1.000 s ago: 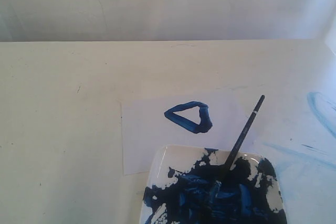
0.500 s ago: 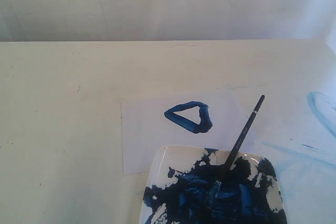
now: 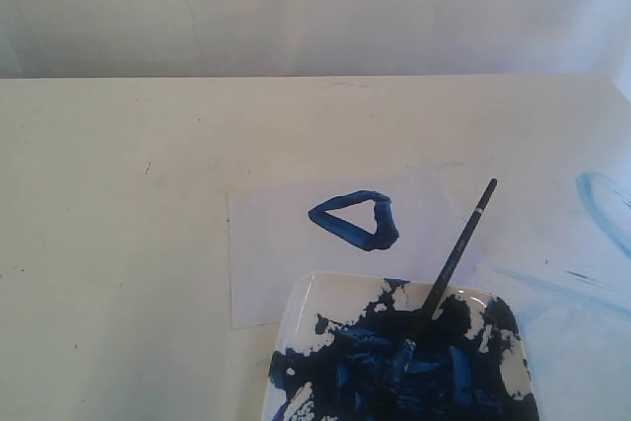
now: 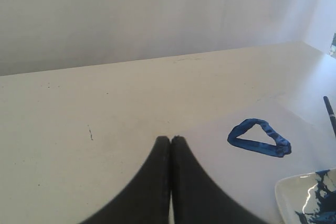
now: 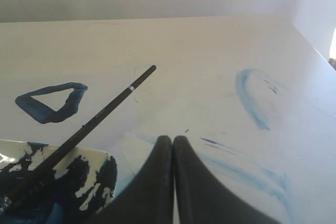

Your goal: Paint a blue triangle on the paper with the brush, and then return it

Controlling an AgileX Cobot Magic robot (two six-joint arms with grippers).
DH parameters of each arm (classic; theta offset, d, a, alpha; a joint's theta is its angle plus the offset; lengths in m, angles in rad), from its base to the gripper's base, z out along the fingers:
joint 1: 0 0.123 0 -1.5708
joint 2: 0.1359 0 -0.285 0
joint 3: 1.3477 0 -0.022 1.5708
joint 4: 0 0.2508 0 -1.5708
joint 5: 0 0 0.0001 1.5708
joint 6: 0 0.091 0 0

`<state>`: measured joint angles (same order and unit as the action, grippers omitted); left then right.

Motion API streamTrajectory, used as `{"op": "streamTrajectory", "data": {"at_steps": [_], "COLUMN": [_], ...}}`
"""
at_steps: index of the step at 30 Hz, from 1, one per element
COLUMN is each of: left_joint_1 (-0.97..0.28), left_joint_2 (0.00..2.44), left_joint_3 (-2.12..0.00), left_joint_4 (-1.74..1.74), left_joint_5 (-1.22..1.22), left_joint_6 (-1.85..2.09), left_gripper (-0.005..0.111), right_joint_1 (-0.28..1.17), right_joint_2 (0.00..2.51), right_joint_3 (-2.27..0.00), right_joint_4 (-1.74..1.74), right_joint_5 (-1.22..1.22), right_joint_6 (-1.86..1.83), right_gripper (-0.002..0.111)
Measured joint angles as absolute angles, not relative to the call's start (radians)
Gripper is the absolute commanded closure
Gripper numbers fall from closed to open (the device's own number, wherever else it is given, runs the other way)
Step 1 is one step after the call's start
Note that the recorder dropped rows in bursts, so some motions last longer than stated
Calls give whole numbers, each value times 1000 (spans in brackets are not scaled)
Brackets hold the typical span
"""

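Note:
A dark-blue triangle [image 3: 357, 219] of thick wet strokes sits on the pale paper [image 3: 276, 263], one corner pointing left; it also shows as the triangle [image 4: 259, 138] and the triangle [image 5: 51, 102] in the wrist views. The brush [image 3: 456, 254] leans with its tip in the paint-smeared white dish [image 3: 306, 308], handle rising up and to the right; the right wrist view shows the brush [image 5: 89, 125] lying free. My left gripper [image 4: 170, 139] is shut and empty, apart from the triangle. My right gripper [image 5: 172, 139] is shut and empty, beside the dish [image 5: 107, 157]. Neither gripper shows in the exterior view.
Pale light-blue smears [image 3: 601, 206] mark the cream table at the right, also seen as smears [image 5: 252, 98] ahead of my right gripper. A white wall rises behind the table's far edge [image 3: 296, 77].

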<state>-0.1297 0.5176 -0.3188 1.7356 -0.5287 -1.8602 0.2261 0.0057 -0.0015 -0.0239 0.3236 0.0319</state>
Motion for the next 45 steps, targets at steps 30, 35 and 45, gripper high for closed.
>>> {"op": "streamTrajectory", "data": {"at_steps": [30,35,45], "left_joint_1": [-136,-136,-136], "left_joint_2": [32,10,21], "left_joint_3": [-212,-193,-133], "left_joint_4": [1734,1541,352], "left_joint_5": [-368,-304,13], "left_joint_6": [-1910,-2082,-1600], "left_gripper": [107,107,107], "right_joint_1": [226,226,226], "right_joint_2": [6,6,6], "right_joint_3": [-2,-2,-2], "right_joint_4": [-24,-24,-24], "right_joint_5": [324,324,324], "right_joint_6": [32,32,32], "right_gripper": [108,108,108]}}
